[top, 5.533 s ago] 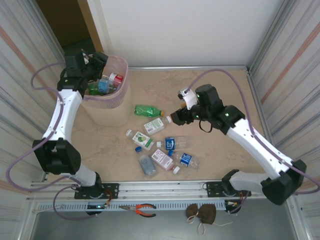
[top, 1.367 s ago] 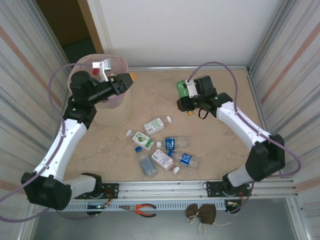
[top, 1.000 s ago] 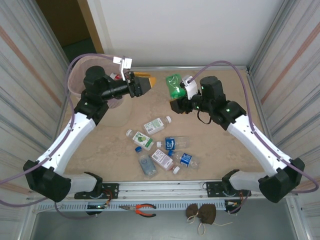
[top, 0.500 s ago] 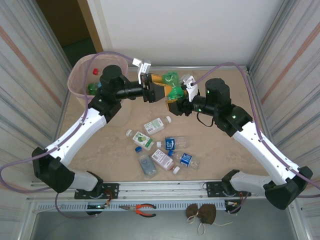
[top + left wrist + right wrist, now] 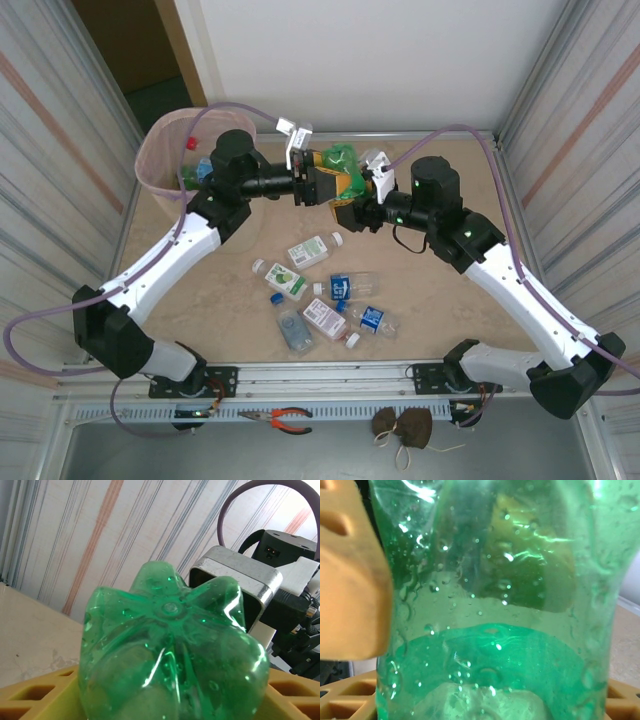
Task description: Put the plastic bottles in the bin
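**Mid-air handover: a drop was the risk**

The right pincer point(image 5: 352, 200) held the green bottle point(image 5: 341, 157) clamped between its jaws, up off the table point(image 5: 420, 290). The left pincer point(image 5: 330, 186) had its jaws either side of the bottle's base. Whether they pressed on it could not be told. If the right let go before the left had bitten, the slick, lobed base could slip out and fall among the bottles point(image 5: 320, 290) below, well short of the bin point(image 5: 150, 160) behind the left pincer.

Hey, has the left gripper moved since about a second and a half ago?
Yes. The left gripper swung rightward, away from the bin, over to the green bottle.
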Available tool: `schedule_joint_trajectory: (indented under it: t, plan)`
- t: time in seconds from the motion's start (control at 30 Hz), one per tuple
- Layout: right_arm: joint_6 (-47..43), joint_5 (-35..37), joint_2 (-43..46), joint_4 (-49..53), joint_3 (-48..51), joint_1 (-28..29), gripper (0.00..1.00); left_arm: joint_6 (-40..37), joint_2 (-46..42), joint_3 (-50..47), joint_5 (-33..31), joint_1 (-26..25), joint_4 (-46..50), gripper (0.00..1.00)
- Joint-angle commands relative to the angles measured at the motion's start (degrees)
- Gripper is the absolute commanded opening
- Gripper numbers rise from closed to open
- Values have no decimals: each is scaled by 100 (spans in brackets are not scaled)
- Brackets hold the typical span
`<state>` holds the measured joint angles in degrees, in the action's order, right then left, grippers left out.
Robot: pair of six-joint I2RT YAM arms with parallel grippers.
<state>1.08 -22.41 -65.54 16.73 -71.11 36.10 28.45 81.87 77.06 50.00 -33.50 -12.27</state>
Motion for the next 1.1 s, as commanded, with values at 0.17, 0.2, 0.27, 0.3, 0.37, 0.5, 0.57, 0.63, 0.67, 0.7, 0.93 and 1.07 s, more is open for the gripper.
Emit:
schedule_joint_trajectory:
  t: [0.17, 0.2, 0.27, 0.3, 0.37, 0.5, 0.57, 0.63, 0.67, 0.7, 0.93, 1.07]
  plan:
    - [181, -201, 8, -264, -83, 63, 49, -168, -9, 197, 146, -51, -159, 64]
    - [187, -176, 7, -257, -80, 64, 49, -170, -28, 190, 127, -49, -161, 63]
    - [199, -151, 19, -241, -82, 67, 49, -181, -55, 182, 57, -43, -153, 62]
    - [205, -141, 32, -235, -78, 72, 50, -192, -73, 185, 16, -51, -144, 60]
    - [201, -101, 49, -209, -78, 74, 51, -213, -100, 181, -37, -47, -136, 59]
    - [190, 27, 108, -105, -84, 95, 61, -347, -180, 217, -203, -44, 18, 56]
    - [179, 103, 171, -48, -80, 99, 68, -432, -219, 273, -298, -30, 146, 55]
    - [169, 195, 270, 43, -86, 108, 75, -471, -276, 307, -441, -3, 268, 54]
    - [156, 244, 307, 90, -80, 106, 77, -466, -295, 330, -493, 37, 322, 54]
    - [136, 300, 374, 148, -85, 107, 79, -487, -322, 377, -537, 84, 431, 54]
    - [-102, 721, 853, 685, -141, 103, 85, -771, -563, 735, -974, 708, 1554, 53]
    - [-223, 954, 1150, 917, -153, 84, 87, -1204, -606, 1238, -1147, 1238, 2645, 53]
